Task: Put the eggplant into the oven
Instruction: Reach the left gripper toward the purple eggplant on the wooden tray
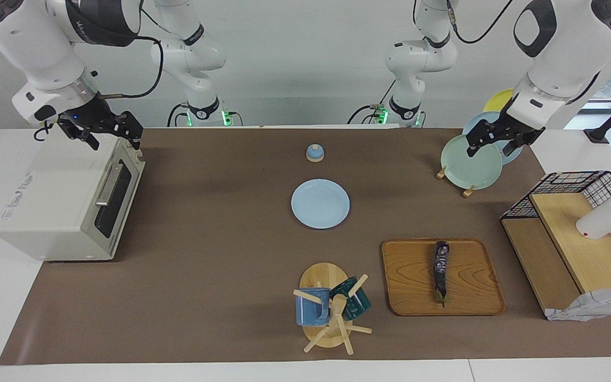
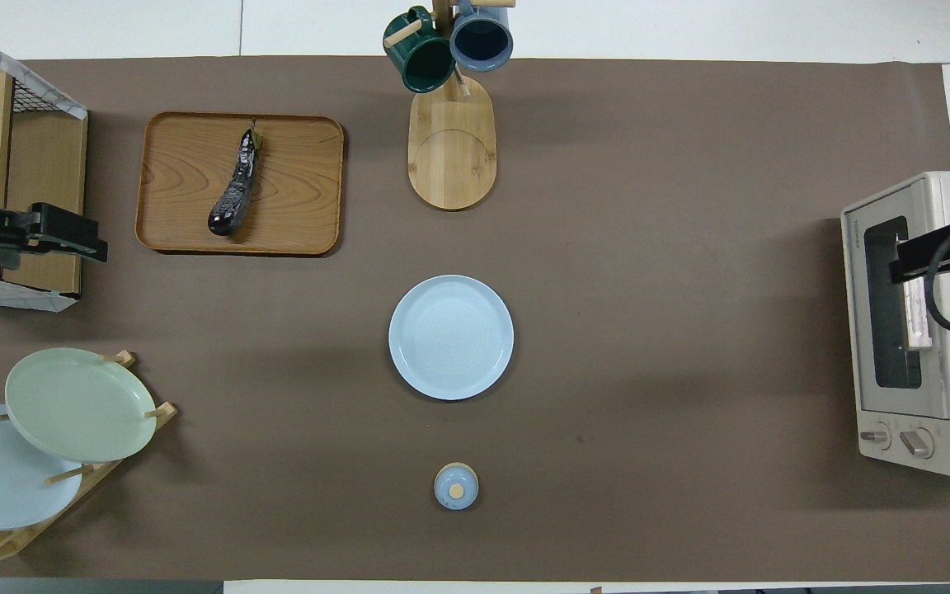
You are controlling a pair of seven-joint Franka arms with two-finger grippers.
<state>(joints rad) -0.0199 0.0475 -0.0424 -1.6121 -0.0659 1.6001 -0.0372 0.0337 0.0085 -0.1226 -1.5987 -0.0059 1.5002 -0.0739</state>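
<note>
Meanwhile eggplant (image 1: 441, 271) mid-tray (image 1: 406, 297); oven (image 1: 45, 212) closed; both hands agape: left (image 1: 494, 142), right (image 1: 108, 133).

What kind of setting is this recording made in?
Likely a lab bench staged as a kitchen: a toaster oven, a rack of plates and a mug tree on a paper-covered table.

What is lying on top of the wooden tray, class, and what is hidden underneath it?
Only the eggplant lies on the wooden tray, crosswise, its stem end pointing away from the robots. The tray's wood around it is bare. The strip of wood directly beneath the eggplant is covered.
</note>
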